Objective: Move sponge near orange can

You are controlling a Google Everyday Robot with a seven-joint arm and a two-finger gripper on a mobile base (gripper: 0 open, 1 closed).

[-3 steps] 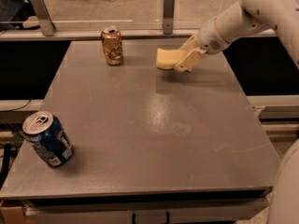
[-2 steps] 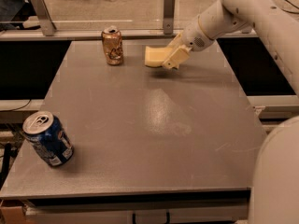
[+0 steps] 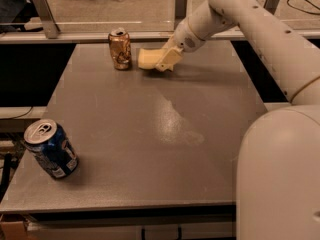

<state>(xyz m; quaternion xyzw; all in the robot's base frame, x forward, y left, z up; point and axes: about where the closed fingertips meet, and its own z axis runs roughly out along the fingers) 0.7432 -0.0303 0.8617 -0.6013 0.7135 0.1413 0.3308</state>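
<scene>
The orange can (image 3: 120,49) stands upright at the far left part of the grey table (image 3: 150,134). The pale yellow sponge (image 3: 147,58) is just right of the can, low over the table, with a small gap between them. My gripper (image 3: 161,61) reaches in from the upper right on the white arm and is opening at the sponge's right end. The sponge's left end sticks out toward the can.
A blue can (image 3: 50,149) with a silver top stands tilted near the table's front left corner. A glass barrier with metal posts (image 3: 44,14) runs along the far edge. My white arm's base (image 3: 280,174) fills the lower right.
My gripper has carried the sponge leftward along the far side of the table, from right of centre to just beside the orange can.
</scene>
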